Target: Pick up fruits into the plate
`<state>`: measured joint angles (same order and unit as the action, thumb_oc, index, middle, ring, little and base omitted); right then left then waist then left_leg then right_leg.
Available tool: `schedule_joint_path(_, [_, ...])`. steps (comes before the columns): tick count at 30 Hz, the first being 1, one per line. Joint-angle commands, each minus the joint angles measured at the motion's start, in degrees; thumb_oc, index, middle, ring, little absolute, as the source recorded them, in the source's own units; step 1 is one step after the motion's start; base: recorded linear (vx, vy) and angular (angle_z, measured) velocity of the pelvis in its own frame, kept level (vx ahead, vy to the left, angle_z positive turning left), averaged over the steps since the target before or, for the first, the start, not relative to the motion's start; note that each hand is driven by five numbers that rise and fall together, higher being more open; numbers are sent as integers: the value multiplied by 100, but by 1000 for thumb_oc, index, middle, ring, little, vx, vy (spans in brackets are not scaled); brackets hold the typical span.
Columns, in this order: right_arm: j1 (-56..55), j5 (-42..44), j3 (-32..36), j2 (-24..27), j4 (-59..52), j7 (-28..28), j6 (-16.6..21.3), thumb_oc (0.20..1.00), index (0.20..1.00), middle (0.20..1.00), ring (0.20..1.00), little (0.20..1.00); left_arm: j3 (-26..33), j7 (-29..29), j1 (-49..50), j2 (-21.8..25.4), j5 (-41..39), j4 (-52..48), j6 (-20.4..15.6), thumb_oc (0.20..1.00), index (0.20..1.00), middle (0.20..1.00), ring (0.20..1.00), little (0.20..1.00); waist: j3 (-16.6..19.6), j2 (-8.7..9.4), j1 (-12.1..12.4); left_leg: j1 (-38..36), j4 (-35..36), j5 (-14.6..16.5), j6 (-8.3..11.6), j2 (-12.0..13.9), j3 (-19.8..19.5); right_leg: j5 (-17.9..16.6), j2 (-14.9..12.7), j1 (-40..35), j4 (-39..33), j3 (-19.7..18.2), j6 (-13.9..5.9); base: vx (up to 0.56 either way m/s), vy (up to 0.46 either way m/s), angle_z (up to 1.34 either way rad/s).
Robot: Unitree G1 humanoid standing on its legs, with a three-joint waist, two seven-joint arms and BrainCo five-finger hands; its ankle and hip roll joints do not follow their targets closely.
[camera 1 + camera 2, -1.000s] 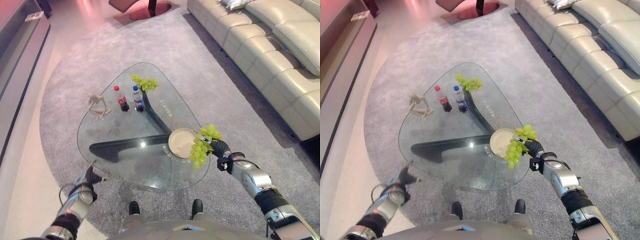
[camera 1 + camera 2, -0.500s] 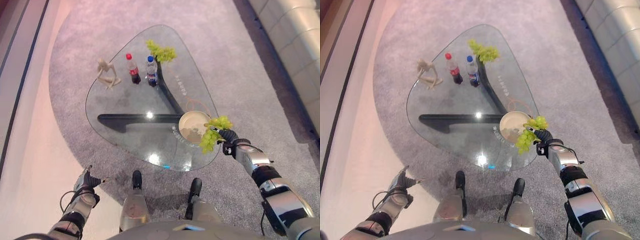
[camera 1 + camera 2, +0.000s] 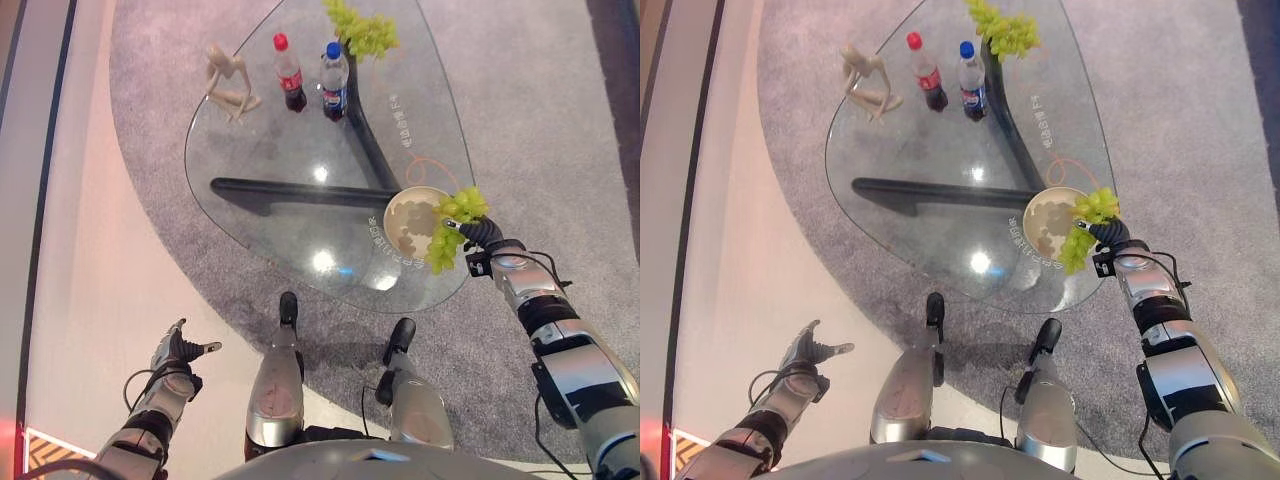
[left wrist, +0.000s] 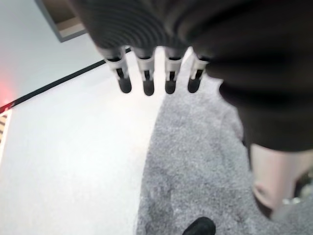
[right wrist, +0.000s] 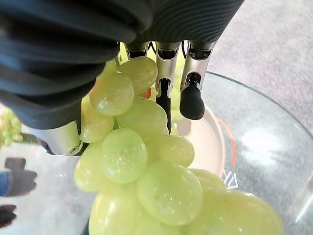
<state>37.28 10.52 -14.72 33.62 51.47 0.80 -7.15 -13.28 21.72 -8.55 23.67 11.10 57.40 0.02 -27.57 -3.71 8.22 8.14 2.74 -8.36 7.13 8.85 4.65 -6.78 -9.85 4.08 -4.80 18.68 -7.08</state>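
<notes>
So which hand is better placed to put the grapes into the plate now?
The right hand. Its fingers already hold the grape bunch beside the plate on the glass table. The left hand hangs open over the floor, far from the table.

You have a glass table [image 3: 300, 215] on a grey rug [image 3: 150, 130], bearing a figurine [image 3: 230, 80] and two bottles, red-capped [image 3: 289, 85] and blue-capped [image 3: 334, 80], side by side.

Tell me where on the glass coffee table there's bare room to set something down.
The broad middle of the glass coffee table is free, bordered by the beige figurine, the two small bottles and the round cream plate. The near right corner is crowded: the right hand holds a green grape bunch at the plate's edge.
</notes>
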Motion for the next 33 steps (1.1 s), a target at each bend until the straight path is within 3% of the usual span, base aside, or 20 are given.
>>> schedule_joint_path(1, [501,-88,-323,485,-168,117,429,200,200,200,200,200,-240,153,-102,265,-199,26,-123,1000,1000,1000,1000,1000,-93,127,99,522,-665,636,-358,-637,-243,834,2,589,1380,-145,186,-24,-1,14])
schedule_joint_path(6, [738,-261,-391,611,-11,122,340,200,200,200,200,200,-334,160,-217,319,-348,-194,-138,1000,1000,1000,1000,1000,-222,40,167,966,-1033,669,-419,-768,-333,964,2,1058,1898,-102,243,-32,16,10])
schedule_joint_path(10, [728,-440,-439,590,354,74,114,200,200,200,200,200,-347,160,-237,367,-399,-340,-56,1000,1000,1000,1000,1000,-222,70,228,1210,-1208,740,-466,-776,-367,1057,-29,1339,2185,-81,251,28,-17,20])
schedule_joint_path(15, [923,-908,-513,697,1277,67,-511,200,200,200,200,200,-541,-118,-289,448,-351,-372,124,1000,1000,1000,1000,1000,-222,26,342,1536,-1273,699,-534,-792,-444,1058,-59,1683,2394,-44,241,-4,-32,13])
schedule_joint_path(18, [1074,-1163,-606,766,1729,-38,-1263,200,200,200,200,200,-631,-174,-318,447,-371,-350,190,1000,1000,1000,1000,1000,-222,-20,396,1637,-1250,670,-569,-790,-468,1049,-90,1840,2482,-7,240,3,-13,11])
schedule_joint_path(19, [1084,-1379,-613,788,1857,23,-1484,1000,1000,1000,1000,1000,-661,-194,-312,448,-358,-352,206,1000,1000,1000,1000,1000,-222,-32,409,1657,-1240,666,-583,-796,-480,1038,-99,1875,2491,2,235,16,-23,9])
schedule_joint_path(24, [1154,-1480,-509,913,2138,385,-1864,1000,1000,1000,1000,1000,-724,-202,-245,473,-446,-357,187,1000,1000,1000,1000,1000,-222,-100,427,1697,-1209,646,-617,-816,-484,998,-127,1963,2498,23,210,6,-9,3])
schedule_joint_path(29, [1146,-1670,-395,1075,2050,1467,-1406,1000,1000,1000,1000,1000,-767,-197,-109,427,-498,-452,133,1000,1000,1000,1000,1000,-222,-231,391,1675,-1233,651,-626,-851,-430,998,-155,1986,2542,3,203,0,37,-1])
schedule_joint_path(33, [1116,-1755,-319,1165,1824,2223,-820,1000,1000,1000,1000,1000,-783,-178,-41,440,-579,-516,111,1000,1000,1000,1000,1000,-222,-228,343,1605,-1197,668,-619,-828,-367,980,-144,1957,2513,-4,175,0,0,0])
